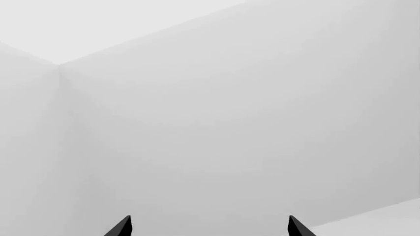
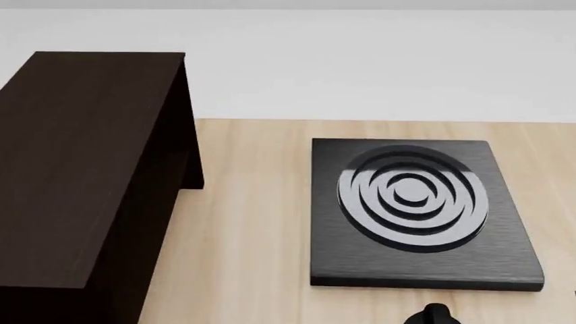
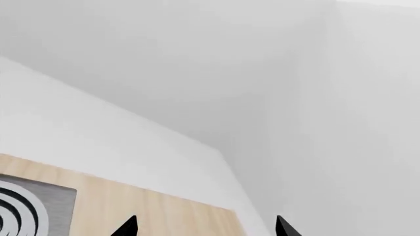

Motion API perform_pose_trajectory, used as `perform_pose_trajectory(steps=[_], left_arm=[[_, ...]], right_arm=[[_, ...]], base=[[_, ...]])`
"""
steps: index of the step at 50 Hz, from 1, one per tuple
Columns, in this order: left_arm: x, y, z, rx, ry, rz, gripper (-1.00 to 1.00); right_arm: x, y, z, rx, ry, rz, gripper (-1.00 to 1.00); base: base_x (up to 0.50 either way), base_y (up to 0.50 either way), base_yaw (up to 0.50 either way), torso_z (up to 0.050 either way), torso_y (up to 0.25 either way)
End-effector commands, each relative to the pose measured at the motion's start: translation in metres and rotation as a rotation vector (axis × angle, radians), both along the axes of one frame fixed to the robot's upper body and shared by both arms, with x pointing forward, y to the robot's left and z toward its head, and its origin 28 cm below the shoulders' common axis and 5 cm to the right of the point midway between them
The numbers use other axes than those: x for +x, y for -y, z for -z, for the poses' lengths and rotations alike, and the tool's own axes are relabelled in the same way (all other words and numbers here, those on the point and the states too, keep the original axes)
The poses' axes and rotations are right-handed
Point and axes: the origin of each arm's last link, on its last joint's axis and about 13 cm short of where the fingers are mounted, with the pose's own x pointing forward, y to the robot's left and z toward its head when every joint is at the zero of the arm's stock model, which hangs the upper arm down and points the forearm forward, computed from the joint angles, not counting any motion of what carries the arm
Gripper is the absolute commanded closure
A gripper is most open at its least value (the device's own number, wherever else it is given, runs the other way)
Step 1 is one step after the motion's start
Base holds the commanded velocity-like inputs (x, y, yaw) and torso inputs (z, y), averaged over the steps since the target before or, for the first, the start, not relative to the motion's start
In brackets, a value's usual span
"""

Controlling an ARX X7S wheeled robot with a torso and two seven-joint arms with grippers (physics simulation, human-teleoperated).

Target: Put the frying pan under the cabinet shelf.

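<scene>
The cabinet stands on the tabletop, with the burner plate apart to its right. No pan shows in any view. Left gripper and right gripper each have fingertips spread apart, holding nothing.

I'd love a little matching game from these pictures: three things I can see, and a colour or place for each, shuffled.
Things:
1. cabinet shelf
2. burner plate
3. table

Descriptions:
A. pale wood, lying under the rest
B. black square with grey rings, right of centre
C. dark brown, standing at the left

Pairs: 1-C, 2-B, 3-A
</scene>
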Motion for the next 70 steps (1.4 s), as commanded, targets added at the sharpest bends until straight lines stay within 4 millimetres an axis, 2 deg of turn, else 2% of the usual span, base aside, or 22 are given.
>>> perform_pose_trajectory(steps=[1, 16, 50, 70], left_arm=[[-0.001, 0.000, 0.000, -0.002, 0.002, 0.002, -1.00], [-0.001, 0.000, 0.000, 0.000, 0.002, 0.003, -1.00], [0.000, 0.002, -0.001, 0.027, 0.012, -0.014, -1.00], [-0.007, 0.003, -0.006, 0.033, 0.024, -0.019, -1.00]], right_arm=[[-0.014, 0.002, 0.016, 0.017, -0.023, 0.013, -1.00], [-0.029, 0.007, 0.032, 0.059, -0.035, 0.031, -1.00], [-0.042, 0.015, 0.053, 0.095, -0.067, 0.061, -1.00], [-0.046, 0.015, 0.060, 0.112, -0.072, 0.061, -1.00]], base=[[0.00, 0.00, 0.00, 0.000, 0.000], [0.00, 0.00, 0.00, 0.000, 0.000], [0.00, 0.00, 0.00, 0.000, 0.000], [0.00, 0.00, 0.00, 0.007, -0.146]])
